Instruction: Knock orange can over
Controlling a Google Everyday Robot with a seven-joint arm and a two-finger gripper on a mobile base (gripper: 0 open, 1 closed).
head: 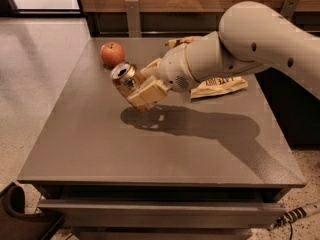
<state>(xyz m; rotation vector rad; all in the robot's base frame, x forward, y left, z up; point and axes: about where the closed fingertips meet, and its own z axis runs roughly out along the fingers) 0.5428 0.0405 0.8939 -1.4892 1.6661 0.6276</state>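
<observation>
Above the grey table [150, 169], the gripper [139, 86] is clenching around the orange can [124, 77], holding it tilted and off the surface, near the apple [112, 54]; a snack bag [220, 86] is lying behind the arm.

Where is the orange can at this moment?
In the camera view, the orange can sits tilted in the gripper, left of centre over the table, just in front of the apple; the snack bag lies farther right.
</observation>
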